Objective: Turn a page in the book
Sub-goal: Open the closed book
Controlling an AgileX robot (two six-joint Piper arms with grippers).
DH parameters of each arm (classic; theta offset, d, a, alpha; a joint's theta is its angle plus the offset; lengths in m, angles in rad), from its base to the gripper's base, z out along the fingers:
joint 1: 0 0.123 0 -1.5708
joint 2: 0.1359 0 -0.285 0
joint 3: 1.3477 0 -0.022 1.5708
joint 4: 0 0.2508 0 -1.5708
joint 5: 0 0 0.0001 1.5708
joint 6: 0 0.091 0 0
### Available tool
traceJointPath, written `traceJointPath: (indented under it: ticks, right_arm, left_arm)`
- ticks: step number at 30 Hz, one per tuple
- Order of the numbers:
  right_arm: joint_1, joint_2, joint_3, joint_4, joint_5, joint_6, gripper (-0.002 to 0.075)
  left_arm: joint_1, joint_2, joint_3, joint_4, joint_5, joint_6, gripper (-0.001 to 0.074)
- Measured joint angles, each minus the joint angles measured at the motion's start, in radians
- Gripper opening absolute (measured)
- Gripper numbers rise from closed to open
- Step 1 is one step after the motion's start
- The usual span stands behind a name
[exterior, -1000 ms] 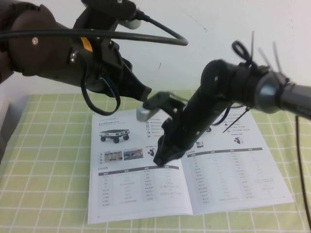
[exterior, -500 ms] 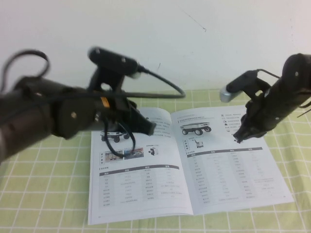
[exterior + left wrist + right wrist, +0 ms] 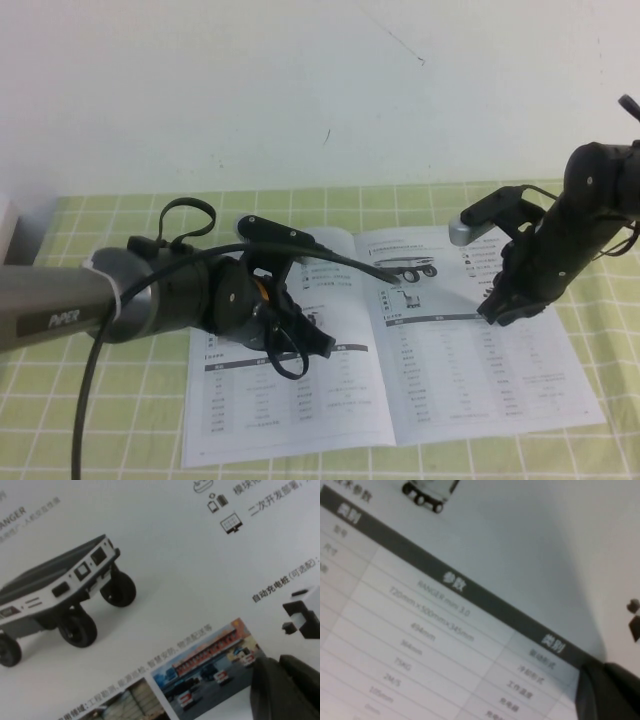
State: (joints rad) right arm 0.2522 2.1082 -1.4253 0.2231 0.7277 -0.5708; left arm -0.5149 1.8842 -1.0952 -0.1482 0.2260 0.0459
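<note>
The thin white stapled book (image 3: 385, 340) lies open on the green checked cloth (image 3: 100, 400), the left gripper (image 3: 318, 343) has dropped onto its left page, grip unclear, while the right gripper (image 3: 497, 310), pressed together, has moved over its right page.

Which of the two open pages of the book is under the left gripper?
The left page of the book: the left gripper is over its vehicle photo, while the shut right gripper is over the right page.

left end effector (image 3: 318, 343) hides book (image 3: 450, 380) left page middle | table text too small
</note>
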Motion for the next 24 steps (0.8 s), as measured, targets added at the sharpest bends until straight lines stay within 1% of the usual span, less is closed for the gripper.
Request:
traceJointPath:
  ticks: [5, 14, 18, 21, 24]
  right_arm:
    - [0.0, -0.019, 0.033, 0.004, 0.017, 0.016, 0.0008]
    - [0.0, -0.11, 0.177, 0.015, -0.017, 0.022, 0.0008]
    - [0.0, -0.167, 0.19, 0.023, -0.019, 0.02, 0.0008]
    - [0.0, -0.246, 0.191, 0.073, -0.035, -0.025, 0.0008]
    - [0.0, -0.352, 0.215, 0.187, -0.067, -0.106, 0.0008]
  left_arm:
    - [0.0, 0.015, 0.0, -0.006, 0.035, 0.002, -0.0004]
    - [0.0, 0.015, 0.0, -0.063, 0.068, 0.012, -0.0004]
    - [0.002, -0.018, 0.0, -0.085, 0.085, 0.029, -0.0004]
    - [0.002, -0.089, 0.0, -0.087, 0.095, 0.035, -0.0004]
    - [0.002, -0.2, 0.0, -0.084, 0.096, 0.038, -0.0004]
